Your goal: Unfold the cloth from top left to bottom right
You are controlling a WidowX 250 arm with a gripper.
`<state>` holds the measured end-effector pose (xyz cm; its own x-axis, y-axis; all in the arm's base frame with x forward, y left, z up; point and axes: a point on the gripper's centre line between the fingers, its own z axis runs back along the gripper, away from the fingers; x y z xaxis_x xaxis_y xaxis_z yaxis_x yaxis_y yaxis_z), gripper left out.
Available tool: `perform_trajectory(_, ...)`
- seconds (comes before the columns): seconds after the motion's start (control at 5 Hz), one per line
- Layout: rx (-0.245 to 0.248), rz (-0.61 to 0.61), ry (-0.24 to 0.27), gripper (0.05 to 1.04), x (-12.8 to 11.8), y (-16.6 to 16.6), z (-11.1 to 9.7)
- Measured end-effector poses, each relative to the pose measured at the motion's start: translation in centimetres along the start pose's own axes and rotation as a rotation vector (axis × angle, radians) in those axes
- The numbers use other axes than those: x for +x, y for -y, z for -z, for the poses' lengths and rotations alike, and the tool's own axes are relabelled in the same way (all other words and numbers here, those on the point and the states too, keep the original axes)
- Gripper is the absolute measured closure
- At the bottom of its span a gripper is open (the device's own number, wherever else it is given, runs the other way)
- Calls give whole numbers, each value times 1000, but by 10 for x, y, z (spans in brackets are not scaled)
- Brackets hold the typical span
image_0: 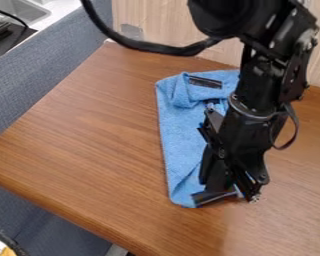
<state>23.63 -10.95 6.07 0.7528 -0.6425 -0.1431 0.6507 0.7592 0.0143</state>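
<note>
Cloth (181, 135): blue, on wood tbl (96, 135), folded over nr top, partly hidden behind my arm (259, 85).
Gripper (231, 194): low, at cloth's btm end.
Grip: narrow, can't tell if holding.

There is one cloth (179, 135) (just the one), one gripper (232, 193) and one table (96, 135).

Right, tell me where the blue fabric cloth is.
In the camera view, the blue fabric cloth lies right of centre on the brown wooden table, partly beneath the black two-finger gripper.
</note>
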Motion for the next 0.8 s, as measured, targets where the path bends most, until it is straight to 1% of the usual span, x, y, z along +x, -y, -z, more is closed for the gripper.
perform_trajectory(0.2,5,-1,15,601,-1,0,-6)
perform_trajectory(0.4,-3,-29,39,293,-5,-6,-17)
perform_trajectory(0.6,-19,-59,100,83,-9,-13,-38)
perform_trajectory(0.8,-103,-107,181,80,-15,-29,-58)
